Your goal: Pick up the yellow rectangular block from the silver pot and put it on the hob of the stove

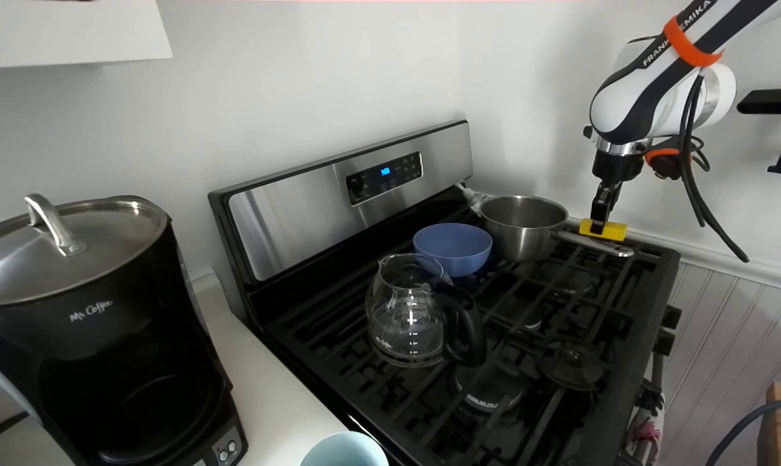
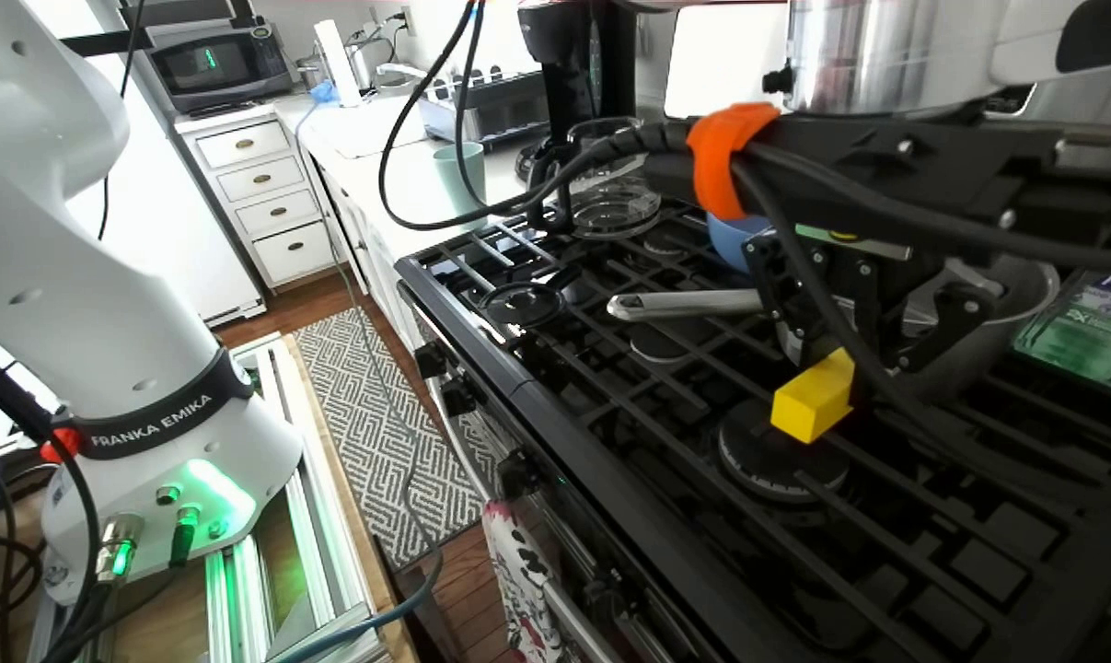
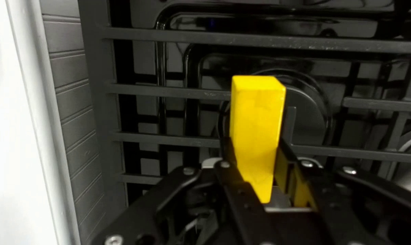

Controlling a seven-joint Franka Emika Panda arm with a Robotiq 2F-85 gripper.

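Coffee maker (image 1: 99,336): one, black, nearest us in an exterior view; we see it standing on the one white worktop (image 1: 280,382); one lid (image 1: 121,236) with one metal handle rests on its top
Cup (image 1: 345,450): one, pale blue-green, cut off by the lower edge there
Stove (image 1: 286,223): one; its steel back panel bears one lit blue display (image 1: 385,171)
Hob (image 1: 329,346): one, black, crossed by grate bars; we count three round vessels on it, all upright
Carafe (image 1: 396,317): one, clear glass, with one black handle; the nearest of the three
Blue bowl (image 1: 455,255): one, just behind the carafe
Silver pot (image 1: 516,243): one, just beside the bowl; whether the two touch we cannot tell; its one long handle (image 1: 594,244) reaches out over the grate
Bottle (image 2: 1093,331): one, green inside, near the pot
Pincer (image 3: 256,160): one, with two fingers (image 3: 234,177); they are drawn in against two sides of the yellow block (image 3: 258,112), parted only by its thickness; we count one thing in its hold
Yellow block: one; outside the pot, over the hob, beyond the pot's handle; in the wrist view one round burner (image 3: 307,112) shows just behind it; whether it touches the bars we cannot tell
Arm (image 1: 616,110): one, white and black, reaching in from the upper right; we count two orange straps (image 1: 688,48)
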